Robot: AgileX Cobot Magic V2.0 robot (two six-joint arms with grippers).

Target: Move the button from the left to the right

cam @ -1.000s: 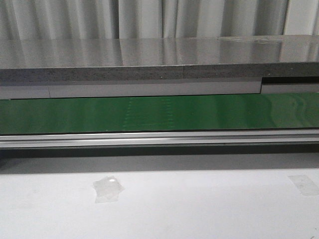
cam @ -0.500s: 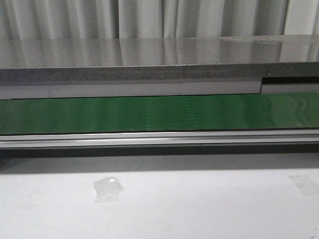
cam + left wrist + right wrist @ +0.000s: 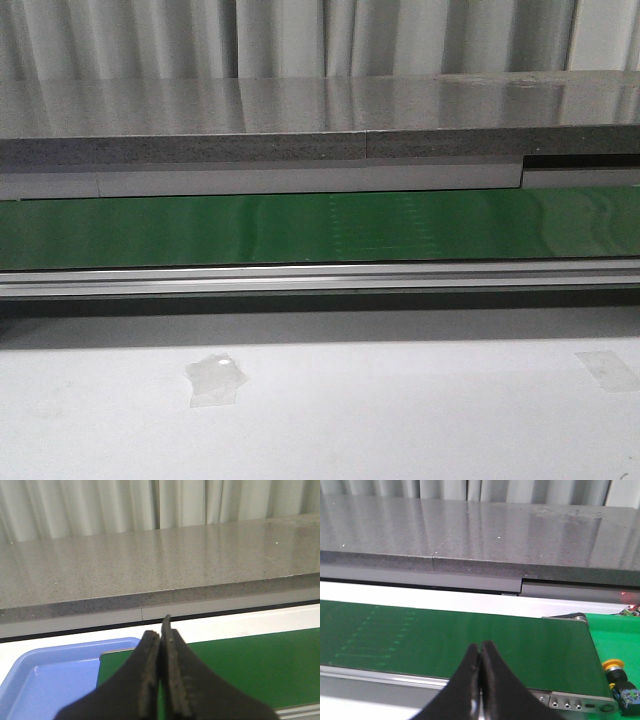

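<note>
Left gripper (image 3: 161, 645): black fingers pressed together, tips touching, nothing between them. It hangs over the near edge of the green conveyor belt (image 3: 240, 665). A blue tray (image 3: 45, 677) sits just to one side of this gripper, butting against the belt's end. Beyond the gripper, past the belt, a white strip, then a grey speckled counter (image 3: 150, 570) and pale curtains behind it.

Right gripper (image 3: 480, 655): fingers also pressed together, empty. It hovers above the near side of the belt (image 3: 445, 640), over the silver rail (image 3: 570, 700) that runs along the belt's front edge. Faint dotted marks show on the belt off to the side of the gripper.

The button (image 3: 619, 677): in the right wrist view it is off to the side of the right gripper, well apart from it, past the belt's roller end, at the picture edge. Yellow-orange ring on top, black body below with small bluish marks. It sits on a brighter green surface (image 3: 615, 635) beside the belt end, not on the belt. Only partly in frame. Not touched by either gripper.

Front view: neither gripper nor button visible. Green belt (image 3: 300, 228) runs full width, aluminium rail (image 3: 320, 278) in front of it, grey counter (image 3: 250, 120) behind. White worktop (image 3: 400, 420) in front carries a crumpled piece of clear tape (image 3: 214, 378) and another tape patch (image 3: 610, 370) near the far right edge.
</note>
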